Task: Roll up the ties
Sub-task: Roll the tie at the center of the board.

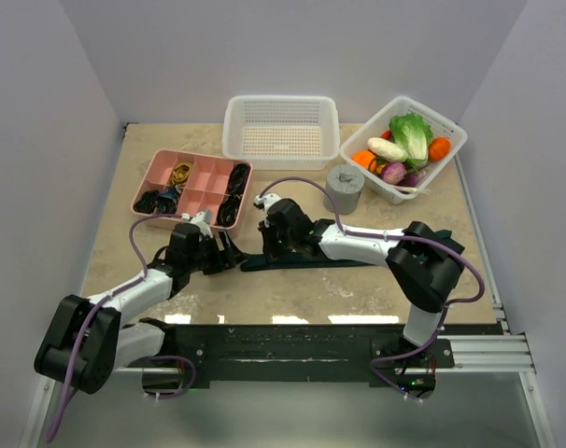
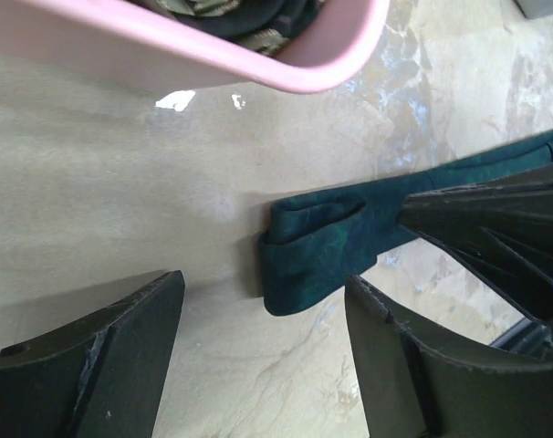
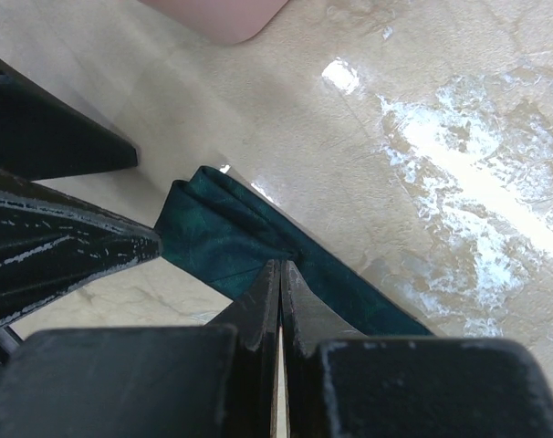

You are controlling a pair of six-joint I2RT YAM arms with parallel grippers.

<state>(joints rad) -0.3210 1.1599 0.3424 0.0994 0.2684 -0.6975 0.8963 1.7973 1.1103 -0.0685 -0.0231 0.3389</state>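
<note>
The dark teal-green tie (image 1: 306,262) lies flat across the middle of the table, its left end folded over itself (image 2: 318,246). My left gripper (image 1: 229,254) is open and empty, and its fingers (image 2: 121,338) straddle the table just short of the folded end. My right gripper (image 1: 269,245) is shut, its fingertips (image 3: 282,266) over the tie (image 3: 217,239) just behind the fold. The rest of the band runs right, under the right arm.
A pink compartment tray (image 1: 162,168) with cords stands just beyond the left gripper, and its corner is close overhead in the left wrist view (image 2: 286,73). A grey cylinder (image 1: 344,187), a white basket (image 1: 232,126) and a vegetable basket (image 1: 451,140) stand at the back.
</note>
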